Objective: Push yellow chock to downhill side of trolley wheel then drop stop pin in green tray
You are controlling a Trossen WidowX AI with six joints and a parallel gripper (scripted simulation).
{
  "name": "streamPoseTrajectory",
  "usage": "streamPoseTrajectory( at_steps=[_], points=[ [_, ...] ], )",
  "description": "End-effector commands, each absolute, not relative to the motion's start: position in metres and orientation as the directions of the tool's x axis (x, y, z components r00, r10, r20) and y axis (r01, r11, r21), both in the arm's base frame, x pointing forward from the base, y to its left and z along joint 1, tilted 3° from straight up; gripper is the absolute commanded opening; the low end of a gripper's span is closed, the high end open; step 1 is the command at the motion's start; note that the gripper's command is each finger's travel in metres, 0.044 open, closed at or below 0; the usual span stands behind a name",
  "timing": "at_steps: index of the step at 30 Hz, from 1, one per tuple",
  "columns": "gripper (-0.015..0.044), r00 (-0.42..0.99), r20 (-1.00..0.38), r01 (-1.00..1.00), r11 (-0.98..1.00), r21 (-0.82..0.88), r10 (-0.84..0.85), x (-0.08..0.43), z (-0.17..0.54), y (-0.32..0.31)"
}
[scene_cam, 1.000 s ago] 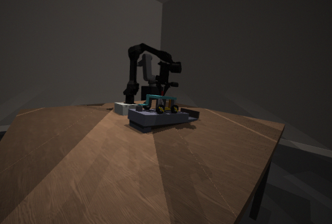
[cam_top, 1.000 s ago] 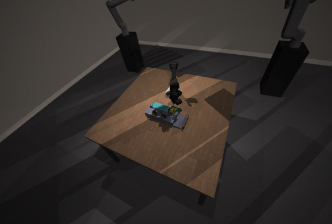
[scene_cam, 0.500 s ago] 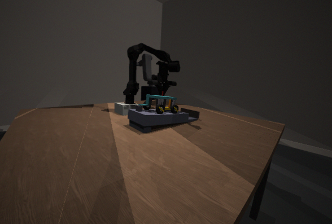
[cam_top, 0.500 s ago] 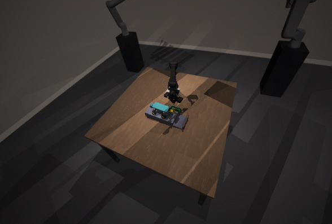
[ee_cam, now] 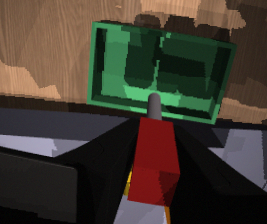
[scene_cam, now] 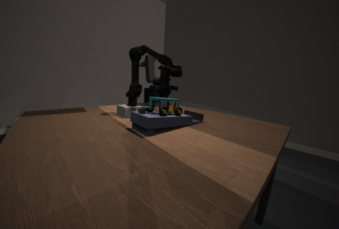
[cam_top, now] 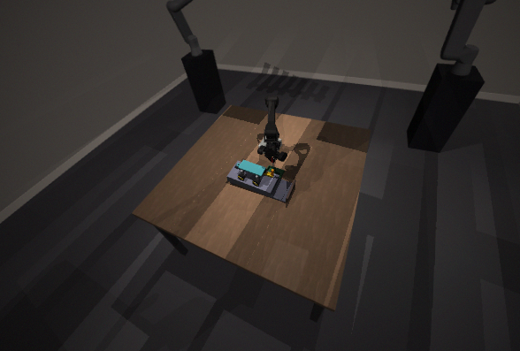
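Observation:
The turquoise trolley (cam_top: 252,168) (scene_cam: 165,99) stands on the grey ramp (cam_top: 253,186) (scene_cam: 170,123). The yellow chock (cam_top: 271,173) with its orange handle (scene_cam: 173,106) sits on the ramp at the trolley's downhill end; whether it touches a wheel cannot be told. My gripper (cam_top: 272,160) (scene_cam: 165,97) (ee_cam: 153,131) is shut on the red head of the stop pin (ee_cam: 154,170). The pin's grey shank points down, its tip seen against the ramp-side part of the green tray (cam_top: 280,171) (ee_cam: 93,65). The tray is empty and lies beside the ramp. The pin's height above it is unclear.
The arm's pale base block (scene_cam: 124,111) stands behind the ramp. The ramp's low end has an upright end board (scene_cam: 196,115). The trolley stands close beside the tray and gripper. Two grey arms on dark pedestals (cam_top: 204,81) (cam_top: 444,110) stand beyond the wooden table (cam_top: 230,225).

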State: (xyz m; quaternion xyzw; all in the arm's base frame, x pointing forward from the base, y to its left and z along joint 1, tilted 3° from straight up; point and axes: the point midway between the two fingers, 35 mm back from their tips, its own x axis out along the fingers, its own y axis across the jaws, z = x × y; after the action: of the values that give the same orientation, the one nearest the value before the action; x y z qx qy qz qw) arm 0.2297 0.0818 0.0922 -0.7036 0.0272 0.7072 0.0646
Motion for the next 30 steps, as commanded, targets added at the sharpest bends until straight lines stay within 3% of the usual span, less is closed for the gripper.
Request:
streamPoseTrajectory(
  at_steps=[1, 10, 27, 30],
  points=[
    [0.0000, 0.003, -0.998, -0.117, -0.991, -0.066, 0.066, 0.228, 0.091, 0.083],
    [0.0000, 0.017, -0.976, -0.115, -0.969, -0.219, 0.218, 0.231, 0.068, 0.091],
    [0.0000, 0.019, -0.972, -0.114, -0.965, -0.236, 0.235, 0.231, 0.029, 0.115],
    [0.0079, 0.019, -0.972, -0.114, -0.965, -0.236, 0.235, 0.231, 0.030, 0.114]
  ],
)
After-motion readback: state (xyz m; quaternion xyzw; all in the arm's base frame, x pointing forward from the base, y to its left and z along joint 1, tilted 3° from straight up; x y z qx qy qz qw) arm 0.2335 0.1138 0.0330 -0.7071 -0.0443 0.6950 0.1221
